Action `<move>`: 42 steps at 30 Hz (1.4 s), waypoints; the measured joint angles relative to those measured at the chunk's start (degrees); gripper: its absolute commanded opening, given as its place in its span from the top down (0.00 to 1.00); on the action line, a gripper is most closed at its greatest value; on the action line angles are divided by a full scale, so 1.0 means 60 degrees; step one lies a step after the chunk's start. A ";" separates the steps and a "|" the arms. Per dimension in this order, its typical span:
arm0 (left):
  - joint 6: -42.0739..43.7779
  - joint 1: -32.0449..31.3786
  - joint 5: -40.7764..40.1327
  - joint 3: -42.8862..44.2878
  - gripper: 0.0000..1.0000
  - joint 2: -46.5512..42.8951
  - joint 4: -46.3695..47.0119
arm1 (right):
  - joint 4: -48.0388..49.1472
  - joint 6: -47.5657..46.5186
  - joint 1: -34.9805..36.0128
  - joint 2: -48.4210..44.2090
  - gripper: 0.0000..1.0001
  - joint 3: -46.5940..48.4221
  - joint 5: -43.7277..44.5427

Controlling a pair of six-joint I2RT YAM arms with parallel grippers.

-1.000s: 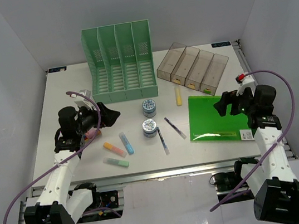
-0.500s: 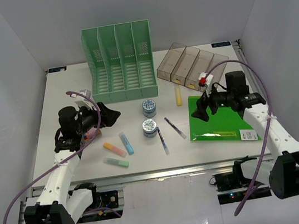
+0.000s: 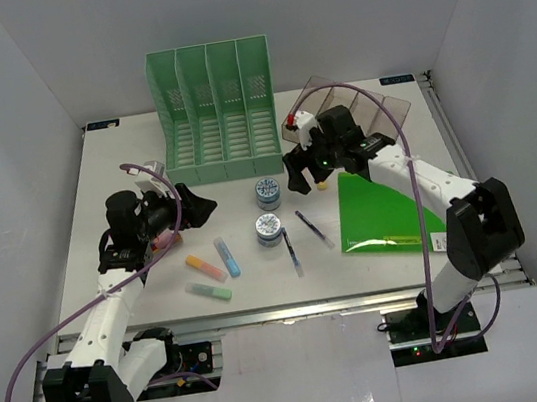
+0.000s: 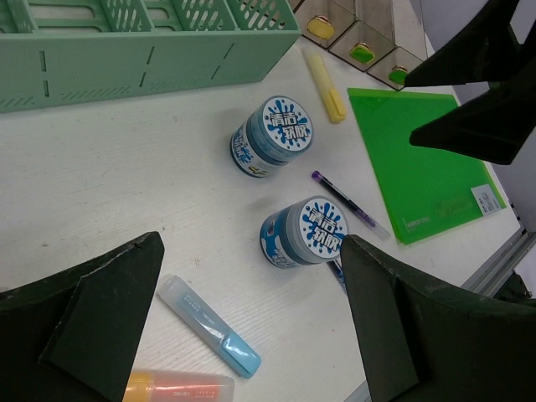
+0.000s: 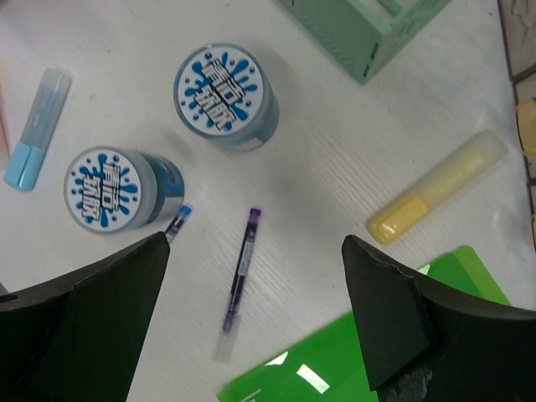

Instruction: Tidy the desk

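Observation:
The desk point(image 3: 123, 172) is a white tabletop with scattered items. My left gripper point(image 3: 195, 209) is open and empty, hovering left of two blue round jars point(image 3: 267, 192) point(image 3: 270, 228). In the left wrist view the gripper point(image 4: 251, 243) looks down on the jars point(image 4: 276, 138) and a blue highlighter point(image 4: 209, 322). My right gripper point(image 3: 295, 173) is open and empty, hovering beside the far jar and a yellow highlighter point(image 3: 321, 173). In the right wrist view the gripper point(image 5: 255, 243) is above a purple pen point(image 5: 241, 268), with the jars point(image 5: 226, 92) to the left.
A green slotted file rack point(image 3: 215, 113) and a brown drawer organizer point(image 3: 347, 118) stand at the back. A green folder point(image 3: 386, 209) lies at the right. A blue pen point(image 3: 292, 251) and blue point(image 3: 226, 256), orange point(image 3: 205, 268) and green point(image 3: 208, 291) highlighters lie near the front.
My right arm has swung from the right edge, across the green folder, leftward and farther back to the jars and yellow highlighter. The left arm has not moved.

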 measured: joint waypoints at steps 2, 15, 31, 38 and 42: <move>0.0003 0.0000 -0.0002 0.0004 0.02 0.0002 -0.0010 | -0.0094 0.0369 0.0383 0.0556 0.10 0.0640 0.0436; 0.0046 0.0000 -0.0035 0.0126 0.02 0.0044 -0.0016 | -0.0521 0.1973 0.1940 0.3622 0.10 0.3327 0.1927; 0.0046 0.0000 -0.0032 0.0152 0.02 0.0044 -0.0017 | -0.0544 0.1762 0.2375 0.4477 0.10 0.3685 0.3811; 0.0046 0.0000 -0.0032 0.0153 0.02 0.0044 -0.0017 | -0.0541 0.1743 0.2378 0.4523 0.05 0.3685 0.4029; 0.0054 0.0000 -0.0032 0.0155 0.02 0.0044 -0.0017 | -0.0541 0.1700 0.2378 0.4574 0.03 0.3685 0.4047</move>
